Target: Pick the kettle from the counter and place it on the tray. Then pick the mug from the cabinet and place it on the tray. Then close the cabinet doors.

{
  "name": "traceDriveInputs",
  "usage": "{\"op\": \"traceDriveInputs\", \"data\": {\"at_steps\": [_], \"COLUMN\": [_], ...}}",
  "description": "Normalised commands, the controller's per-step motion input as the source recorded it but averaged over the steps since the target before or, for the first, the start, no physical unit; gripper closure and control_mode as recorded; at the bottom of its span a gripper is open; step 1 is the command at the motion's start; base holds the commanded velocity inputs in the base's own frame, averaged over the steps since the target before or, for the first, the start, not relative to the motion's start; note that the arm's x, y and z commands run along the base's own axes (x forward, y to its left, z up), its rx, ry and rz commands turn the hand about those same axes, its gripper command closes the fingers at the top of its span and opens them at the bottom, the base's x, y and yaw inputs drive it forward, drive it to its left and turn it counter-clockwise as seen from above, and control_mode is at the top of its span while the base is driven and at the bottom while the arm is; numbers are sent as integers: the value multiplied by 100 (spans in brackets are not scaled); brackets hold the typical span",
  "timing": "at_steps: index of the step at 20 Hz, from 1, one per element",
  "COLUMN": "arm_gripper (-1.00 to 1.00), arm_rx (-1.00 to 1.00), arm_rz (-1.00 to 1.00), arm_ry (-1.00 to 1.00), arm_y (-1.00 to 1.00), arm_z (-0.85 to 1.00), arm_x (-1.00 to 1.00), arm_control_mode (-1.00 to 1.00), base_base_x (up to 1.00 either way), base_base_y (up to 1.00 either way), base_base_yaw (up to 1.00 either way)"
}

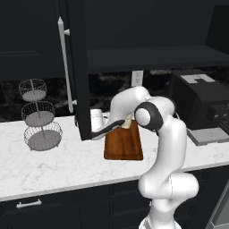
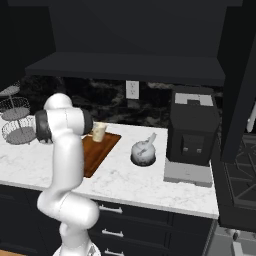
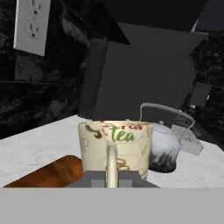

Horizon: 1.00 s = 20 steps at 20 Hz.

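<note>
Cream mug (image 3: 114,146) — "tea" lettering | gripper (image 3: 112,179) clamped on handle

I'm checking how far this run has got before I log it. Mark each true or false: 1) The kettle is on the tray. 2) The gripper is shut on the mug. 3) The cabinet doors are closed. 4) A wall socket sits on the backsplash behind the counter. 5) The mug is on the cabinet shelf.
1) False. The kettle stands on the counter, beside the tray.
2) True. The gripper is closed on the handle of the mug.
3) False. A cabinet door stands open.
4) True. The socket is there.
5) False. The mug is held over the tray's far end.
</note>
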Motion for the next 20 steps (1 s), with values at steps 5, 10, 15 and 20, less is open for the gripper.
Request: {"op": "traceDriveInputs", "data": {"at_steps": [5, 10, 15, 20], "arm_gripper": [100, 100, 100, 100], "arm_rx": [-3, 6, 13, 11], "arm_rz": [-8, -1, 0, 0], "arm_ry": [-3, -11, -30, -38], "arm_y": [2, -12, -21, -7], "arm_z": [-28, -26, -33, -30], "arm_x": [7, 2, 0, 2], "arm_control_mode": [-100, -100, -100, -100], "base_base_x": [0, 0, 0, 0], "base_base_y": [0, 0, 0, 0], "base_base_yaw": [0, 0, 0, 0]}}
